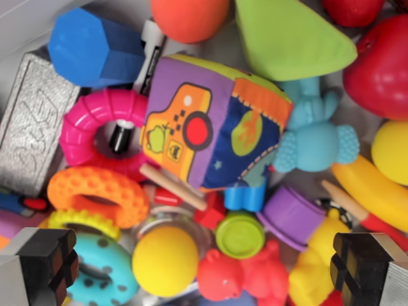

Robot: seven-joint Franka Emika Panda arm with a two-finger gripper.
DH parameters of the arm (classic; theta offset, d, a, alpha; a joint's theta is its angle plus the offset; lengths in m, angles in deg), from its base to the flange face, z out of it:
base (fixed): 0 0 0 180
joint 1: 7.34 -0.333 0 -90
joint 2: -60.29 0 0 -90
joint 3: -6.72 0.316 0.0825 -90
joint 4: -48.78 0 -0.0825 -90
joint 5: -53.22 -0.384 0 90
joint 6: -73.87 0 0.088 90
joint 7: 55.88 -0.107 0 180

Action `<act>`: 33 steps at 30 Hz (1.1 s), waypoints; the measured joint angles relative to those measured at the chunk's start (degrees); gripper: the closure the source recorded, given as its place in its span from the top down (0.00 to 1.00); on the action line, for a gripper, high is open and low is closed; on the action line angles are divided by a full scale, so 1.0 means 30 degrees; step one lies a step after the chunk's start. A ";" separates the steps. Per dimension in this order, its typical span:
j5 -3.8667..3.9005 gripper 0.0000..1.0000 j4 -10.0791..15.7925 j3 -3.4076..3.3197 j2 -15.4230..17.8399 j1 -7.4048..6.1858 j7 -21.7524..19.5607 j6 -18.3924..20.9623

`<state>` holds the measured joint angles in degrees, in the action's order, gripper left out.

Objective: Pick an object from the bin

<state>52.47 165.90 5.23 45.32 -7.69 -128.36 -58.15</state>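
Purple cloth cube (213, 124) sits mid-frame, crowded by toys in the bin; fingers (38, 264) spread apart, empty, at the lower corners. Descending could snag the pink ring (95, 131) or wedge against neighbours.

You are looking down into a bin (19, 29) crammed with toys. At the frame's centre sits a soft fabric cube (213, 124), tilted, its purple face showing an orange car print, resting on top of the pile. A yellow ball (165, 260) lies lower centre.
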 joint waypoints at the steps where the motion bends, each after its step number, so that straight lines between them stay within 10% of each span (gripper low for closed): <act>1: 0.0000 1.00 0.0011 -0.0007 -0.0166 -0.0031 -0.0312 -0.0170; 11: -0.0012 1.00 0.0025 -0.0069 -0.1715 -0.0322 -0.3079 -0.1589; 33: -0.0117 1.00 0.0117 -0.0050 -0.4399 -0.0319 -0.3204 -0.4393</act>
<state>52.12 166.25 5.08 32.13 -8.65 -137.97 -71.33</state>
